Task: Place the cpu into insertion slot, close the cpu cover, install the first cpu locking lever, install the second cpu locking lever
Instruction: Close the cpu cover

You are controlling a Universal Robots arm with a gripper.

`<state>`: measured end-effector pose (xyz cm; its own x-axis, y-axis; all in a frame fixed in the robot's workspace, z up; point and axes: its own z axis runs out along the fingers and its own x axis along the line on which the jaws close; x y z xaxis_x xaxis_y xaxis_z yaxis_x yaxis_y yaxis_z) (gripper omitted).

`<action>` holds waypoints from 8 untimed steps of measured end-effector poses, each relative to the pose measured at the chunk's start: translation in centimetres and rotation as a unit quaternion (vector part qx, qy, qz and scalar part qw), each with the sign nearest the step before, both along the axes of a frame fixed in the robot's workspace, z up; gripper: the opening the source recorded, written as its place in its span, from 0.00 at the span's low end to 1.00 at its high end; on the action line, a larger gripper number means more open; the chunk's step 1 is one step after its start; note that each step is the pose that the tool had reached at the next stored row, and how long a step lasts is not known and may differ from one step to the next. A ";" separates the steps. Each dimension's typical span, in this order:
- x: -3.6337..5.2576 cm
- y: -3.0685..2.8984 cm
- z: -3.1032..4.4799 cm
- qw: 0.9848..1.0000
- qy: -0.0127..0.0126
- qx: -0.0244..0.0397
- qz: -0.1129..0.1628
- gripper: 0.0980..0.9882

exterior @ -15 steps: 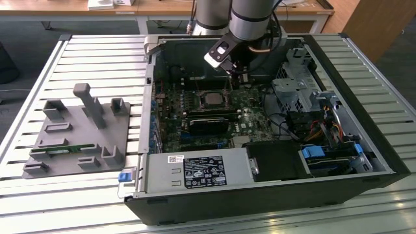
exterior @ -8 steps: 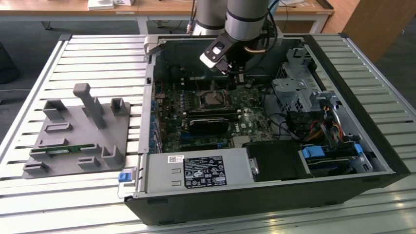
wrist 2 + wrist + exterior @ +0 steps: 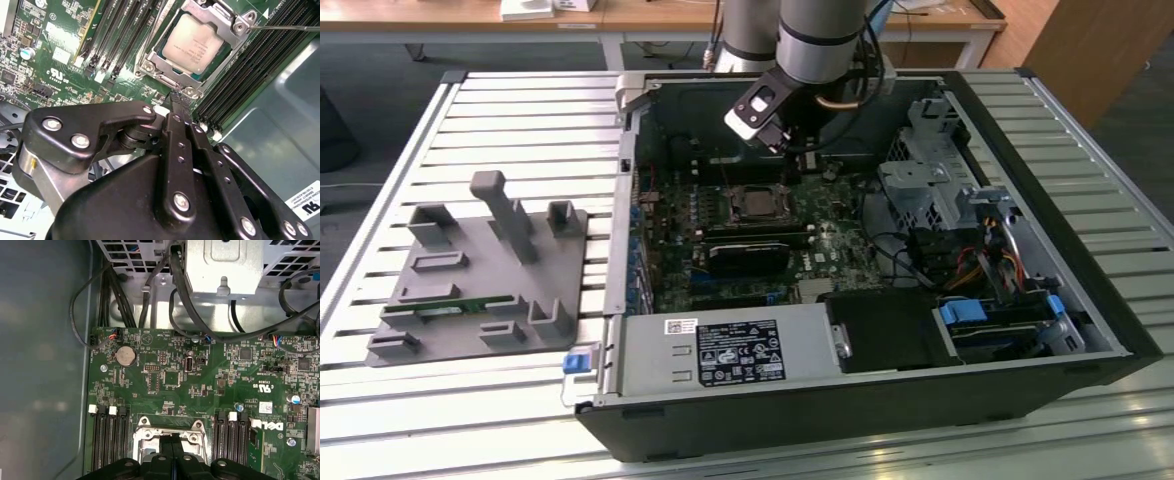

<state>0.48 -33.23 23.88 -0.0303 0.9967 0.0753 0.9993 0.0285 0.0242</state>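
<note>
Jaws together beside one cpu (image 3: 196,44), one cpu cover (image 3: 156,64)

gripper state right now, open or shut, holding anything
Gripper: shut, nothing visible between the fingers; tips sit by the edge of the cpu cover, which lies closed over the cpu.
</note>
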 end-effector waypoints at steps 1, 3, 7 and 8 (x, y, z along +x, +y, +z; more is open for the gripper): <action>0.00 0.00 0.00 1.000 0.000 0.000 0.000 0.01; -0.01 0.00 0.00 1.000 0.000 0.000 0.000 0.01; -0.01 0.00 -0.01 1.000 0.000 0.000 0.000 0.01; -0.01 0.00 -0.01 1.000 0.000 0.000 0.000 0.01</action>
<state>0.47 -33.23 23.88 -0.0303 0.9967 0.0753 0.9993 0.0285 0.0243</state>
